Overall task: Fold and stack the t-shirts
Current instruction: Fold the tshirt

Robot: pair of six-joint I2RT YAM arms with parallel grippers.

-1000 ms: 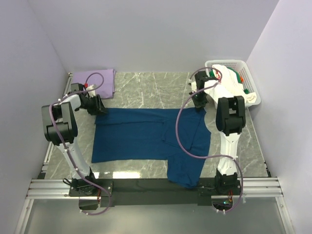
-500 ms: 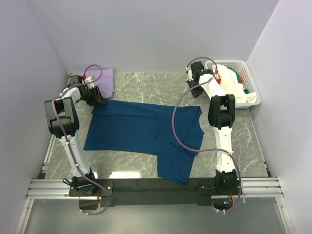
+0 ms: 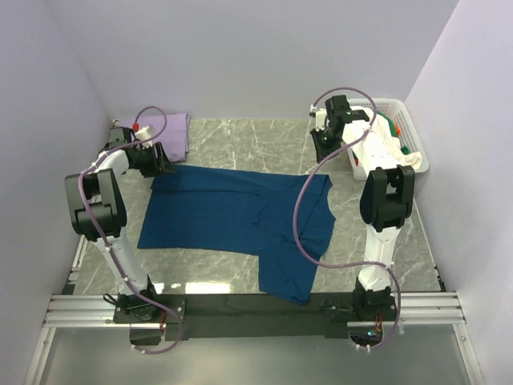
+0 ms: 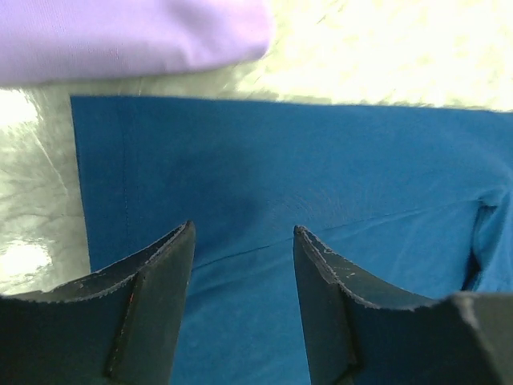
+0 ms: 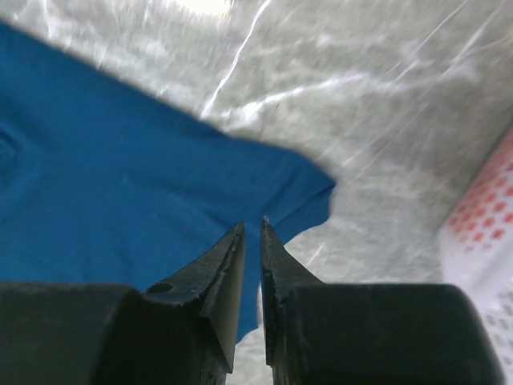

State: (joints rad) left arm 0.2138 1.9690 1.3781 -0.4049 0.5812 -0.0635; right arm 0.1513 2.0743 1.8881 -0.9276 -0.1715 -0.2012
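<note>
Lying on the marble worktop point(image 3: 264, 144), the dark navy-blue cloth t-shirt point(image 3: 232, 216) stretches lengthwise from beneath the left gripper point(image 4: 243, 228) to beneath the right gripper point(image 5: 251, 224). The left stands wide over one corner; the right, nearly closed, looks empty.

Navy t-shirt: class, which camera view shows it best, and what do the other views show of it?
The top external view: nearly the whole navy t-shirt shows there, spread on the marble table. The left wrist view shows only one straight-edged corner near the lavender t-shirt; the right wrist view shows only another corner.
</note>
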